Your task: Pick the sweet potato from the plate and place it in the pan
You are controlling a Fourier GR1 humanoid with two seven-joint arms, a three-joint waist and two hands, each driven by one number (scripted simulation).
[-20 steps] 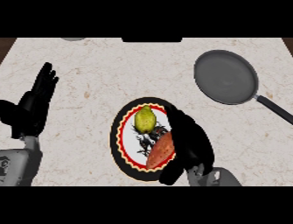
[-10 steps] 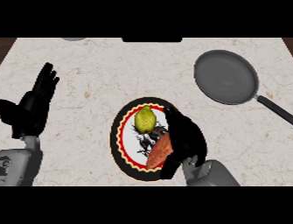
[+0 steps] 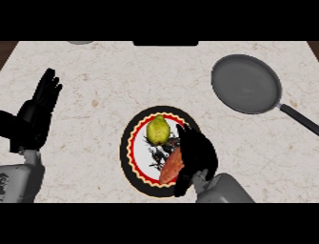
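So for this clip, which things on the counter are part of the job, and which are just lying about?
Part of the job:
- sweet potato, on the plate
- plate
- pan, nothing in it
- right hand, over the sweet potato

Lying about:
- yellow-green fruit, also on the plate
- left hand, resting open at the view's left

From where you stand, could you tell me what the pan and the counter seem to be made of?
The pan looks like dark grey metal with a matte finish: uniform grey, no shine. The counter looks like polished stone, perhaps marble: pale beige with faint brownish veins.
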